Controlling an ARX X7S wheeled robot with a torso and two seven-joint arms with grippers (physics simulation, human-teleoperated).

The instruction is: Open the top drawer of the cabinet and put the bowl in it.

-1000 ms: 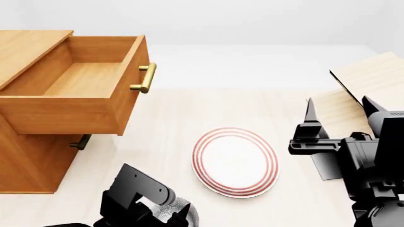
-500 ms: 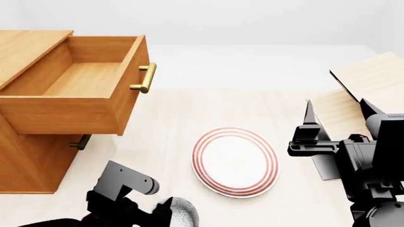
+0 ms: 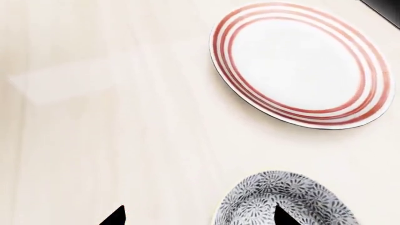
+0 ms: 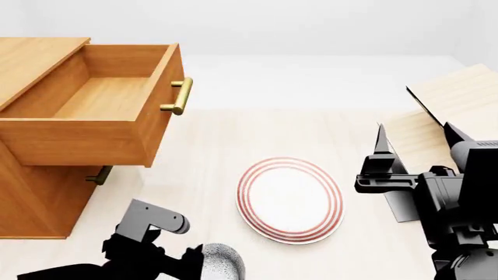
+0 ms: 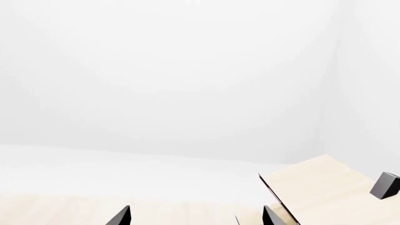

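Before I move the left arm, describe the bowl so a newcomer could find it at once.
Start at the wooden cabinet with its top drawer pulled open, then drop to the pale table's near edge, beside the left gripper. The bowl sits there, near the plate: small, deep, with a blue-grey speckled pattern, whereas the plate is flat and white with red rings.

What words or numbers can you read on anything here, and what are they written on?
There are none. The cabinet, its top drawer, the bowl, the plate and the rack carry no letters, numbers or labels. The bowl has only a speckled pattern, the plate only red rings.
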